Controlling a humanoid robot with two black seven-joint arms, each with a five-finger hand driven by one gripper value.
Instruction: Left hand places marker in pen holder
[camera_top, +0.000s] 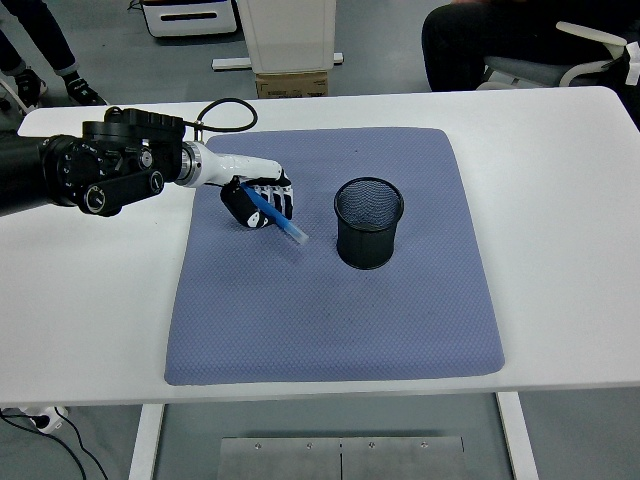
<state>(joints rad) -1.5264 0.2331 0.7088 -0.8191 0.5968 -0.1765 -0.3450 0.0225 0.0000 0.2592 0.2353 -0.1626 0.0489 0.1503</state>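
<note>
Left hand (258, 202) gripping the blue marker (276, 217)

Fingers curled around the marker — its tip slants toward 4 o'clock over the blue mat (330, 300), just short of the black mesh pen holder (367, 223) at 3 o'clock.

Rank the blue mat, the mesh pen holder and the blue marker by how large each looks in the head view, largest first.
1. blue mat
2. mesh pen holder
3. blue marker, held in the left hand, which hides part of it, so its full length is unsure.
</note>
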